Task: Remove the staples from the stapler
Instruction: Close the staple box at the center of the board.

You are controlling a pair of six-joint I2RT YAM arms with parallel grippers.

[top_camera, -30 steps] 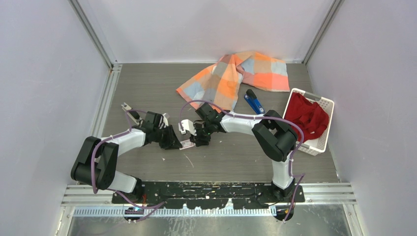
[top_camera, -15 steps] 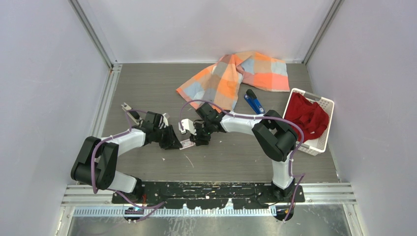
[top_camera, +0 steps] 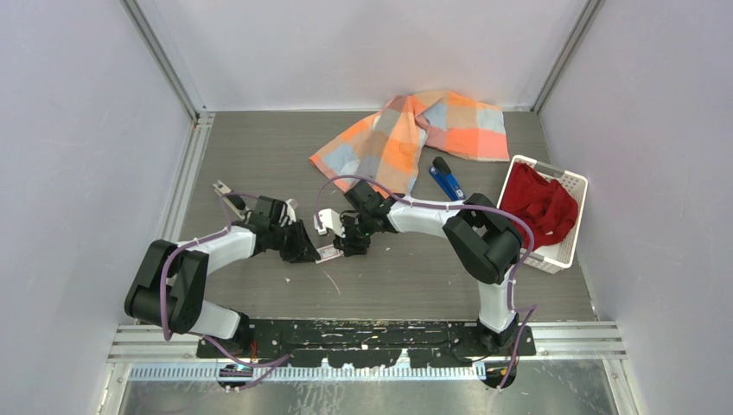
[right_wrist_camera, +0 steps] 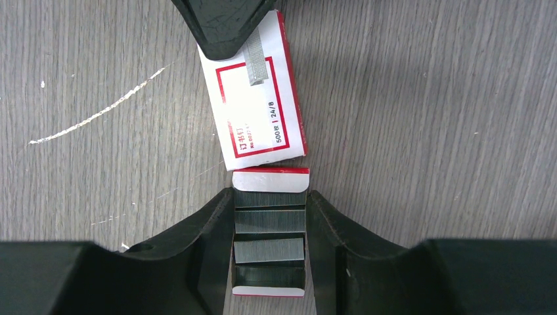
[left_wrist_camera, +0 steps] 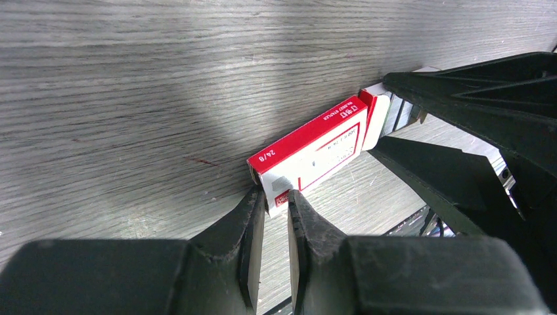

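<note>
Blue plastic picks out the stapler (top_camera: 447, 180) from my overhead view. It lies on the table (top_camera: 259, 156) at the near edge of the orange-and-grey checked cloth (top_camera: 406, 138), just left of the white basket (top_camera: 572, 183). It is well apart from both grippers, which meet at the middle of the table, nearer the arm bases, and neither one touches it.

My left gripper (left_wrist_camera: 276, 200) has its jaws drawn nearly together, pinching one end of the white-and-red packet (left_wrist_camera: 309, 147). The packet lies flat on the wood.

One short staple strip (right_wrist_camera: 258, 62) rests on top of the packet, just beside the left gripper's fingers. It is loose, with no finger on it that I can see.

My right gripper (right_wrist_camera: 270, 197) stands partly open, its two fingers pressed against the long sides of the packet's inner tray (right_wrist_camera: 268, 291). The tray is drawn out of the packet's other end and lies in line with it. Rows of grey staples (right_wrist_camera: 269, 220) fill the tray between the right fingers.

In the overhead view the two grippers point towards each other, with the packet between them.
</note>
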